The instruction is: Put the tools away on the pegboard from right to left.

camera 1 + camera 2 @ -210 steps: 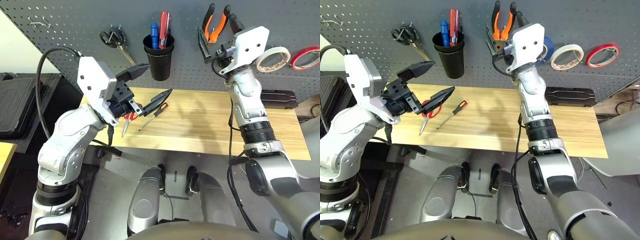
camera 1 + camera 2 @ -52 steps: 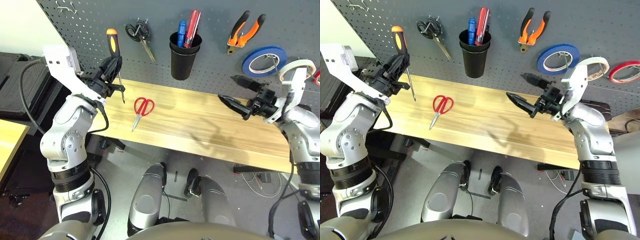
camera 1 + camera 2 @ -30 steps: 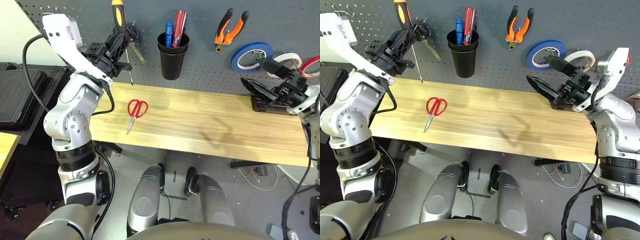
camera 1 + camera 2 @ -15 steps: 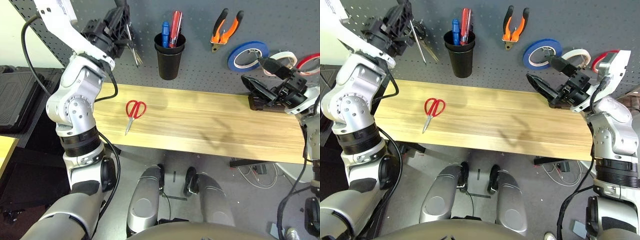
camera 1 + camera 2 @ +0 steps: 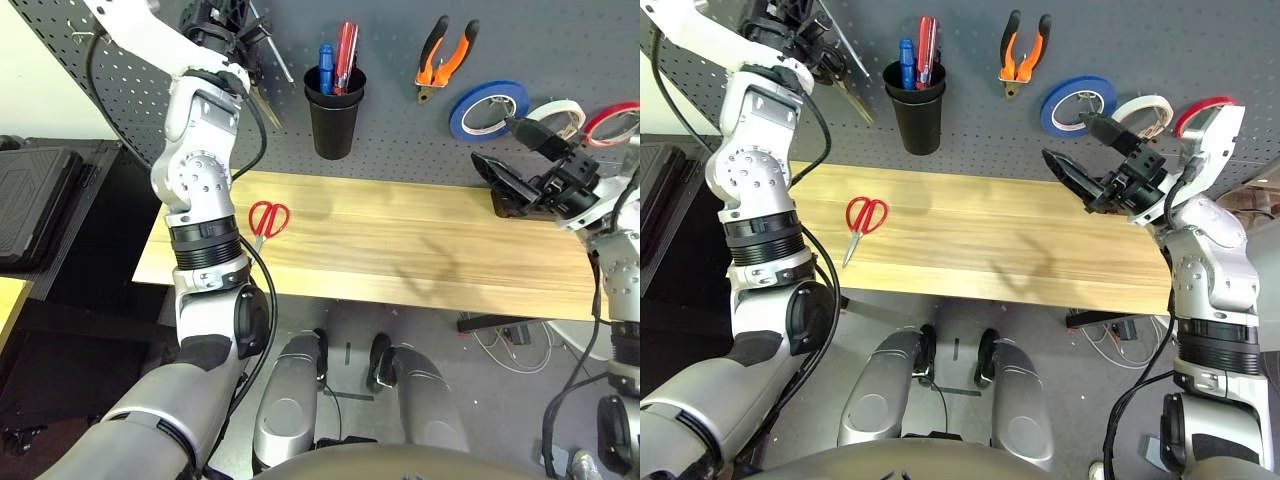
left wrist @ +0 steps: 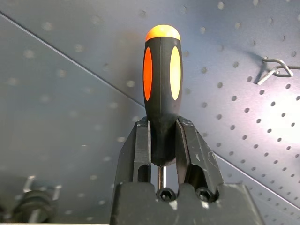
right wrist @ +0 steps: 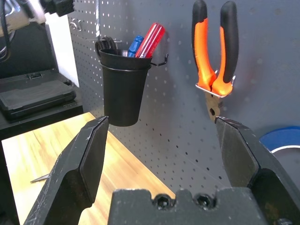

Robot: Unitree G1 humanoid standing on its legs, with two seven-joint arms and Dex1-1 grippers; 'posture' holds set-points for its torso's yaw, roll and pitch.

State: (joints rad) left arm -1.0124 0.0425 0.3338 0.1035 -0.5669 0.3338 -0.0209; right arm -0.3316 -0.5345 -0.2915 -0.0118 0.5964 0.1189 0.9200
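Note:
My left gripper (image 6: 161,127) is shut on the black-and-orange screwdriver handle (image 6: 161,89), raised high against the dark grey pegboard (image 5: 395,40) at its upper left. The screwdriver's shaft (image 5: 273,52) slants down past the black-handled scissors. Red-handled scissors (image 5: 265,218) lie on the wooden table (image 5: 400,250) at the left. The orange-and-black pliers (image 5: 443,55) and the whitish tape roll (image 5: 556,115) hang on the board. My right gripper (image 5: 493,141) stands open over the table's right end, with nothing between its fingers, below the tape rolls.
A black cup (image 5: 333,115) holding blue and red tools hangs mid-board. Blue tape (image 5: 488,108) and red tape (image 5: 615,122) hang beside the whitish roll. A bare metal hook (image 6: 274,70) is near the screwdriver. A black case (image 5: 505,205) lies at the table's back right.
My left arm has lifted the screwdriver higher, up toward the board's top left. The right gripper has stayed open but moved right and a little down. The camera view has shifted.

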